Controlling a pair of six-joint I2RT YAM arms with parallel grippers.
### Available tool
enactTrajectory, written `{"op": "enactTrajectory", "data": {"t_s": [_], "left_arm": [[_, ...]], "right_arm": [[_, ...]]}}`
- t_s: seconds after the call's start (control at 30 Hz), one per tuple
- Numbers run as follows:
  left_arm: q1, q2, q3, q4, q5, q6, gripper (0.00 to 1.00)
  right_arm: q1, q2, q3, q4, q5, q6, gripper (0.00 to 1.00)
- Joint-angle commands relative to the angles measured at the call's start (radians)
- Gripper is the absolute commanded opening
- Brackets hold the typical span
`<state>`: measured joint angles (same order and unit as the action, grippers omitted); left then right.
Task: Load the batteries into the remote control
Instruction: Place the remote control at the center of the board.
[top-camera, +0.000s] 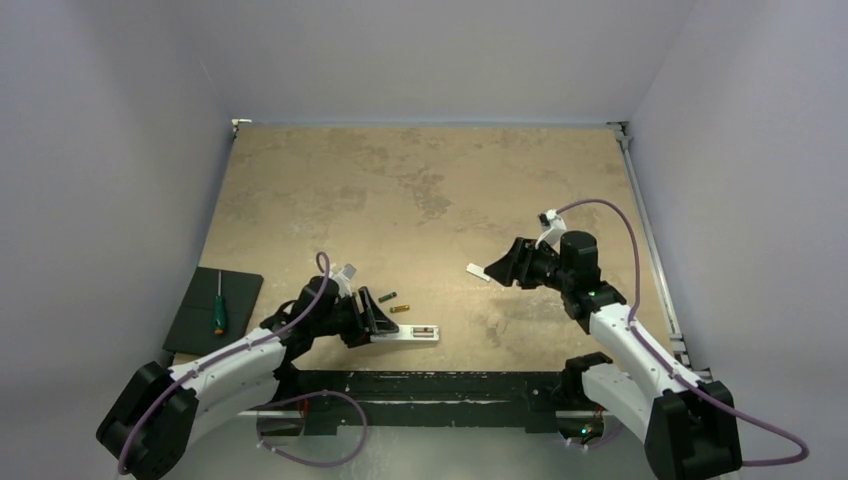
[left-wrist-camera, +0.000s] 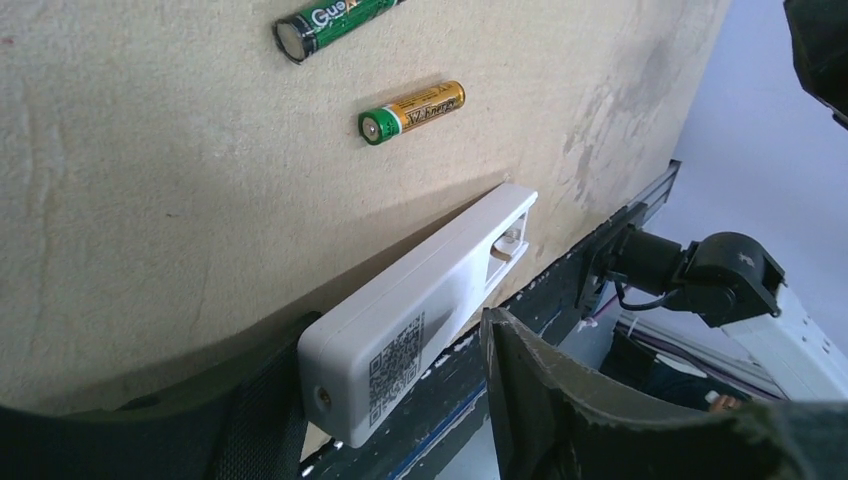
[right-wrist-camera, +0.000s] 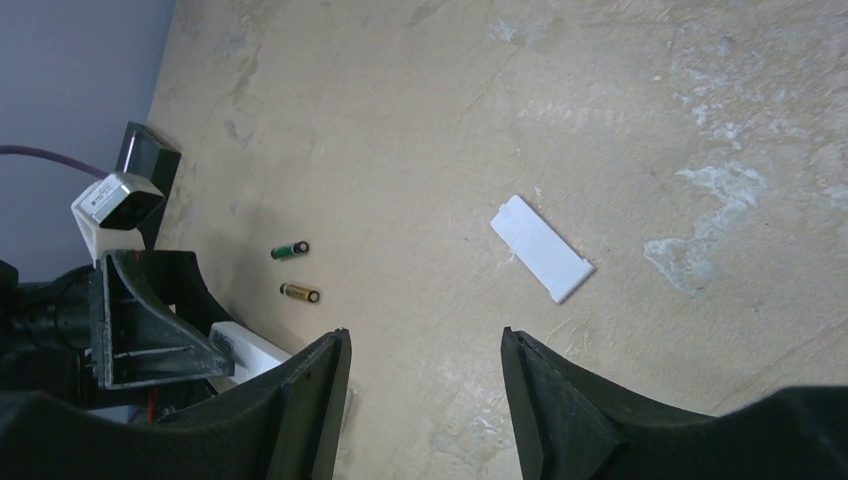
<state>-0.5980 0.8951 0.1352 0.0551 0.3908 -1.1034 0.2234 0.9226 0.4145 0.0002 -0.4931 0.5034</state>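
Note:
The white remote control lies back-up near the table's front edge, its battery recess open and bare and a dark QR label by its near end. My left gripper is open and straddles that near end; one finger touches the remote and the other stands apart. The dark green battery and the gold battery lie loose just beyond the remote, also in the left wrist view. My right gripper is open and empty, above the table.
A white battery cover lies flat on the table by my right gripper, also in the right wrist view. A dark pad with a green-handled screwdriver sits at the front left. A black rail runs along the front edge.

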Motion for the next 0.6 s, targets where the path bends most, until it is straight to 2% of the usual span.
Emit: {"op": "enactTrajectory", "data": {"t_s": [0.0, 0.17, 0.57], "left_arm": [[-0.003, 0.001, 0.077, -0.142, -0.059, 0.078, 0.59], [-0.003, 0.017, 0.134, -0.238, -0.098, 0.113, 0.6], [-0.003, -0.011, 0.236, -0.438, -0.2, 0.174, 0.6]], "right_arm": [[0.068, 0.004, 0.063, -0.024, 0.0, -0.03, 0.64], [0.194, 0.039, 0.119, -0.047, 0.093, -0.044, 0.64], [0.411, 0.18, 0.26, -0.104, 0.226, -0.13, 0.64]]}}
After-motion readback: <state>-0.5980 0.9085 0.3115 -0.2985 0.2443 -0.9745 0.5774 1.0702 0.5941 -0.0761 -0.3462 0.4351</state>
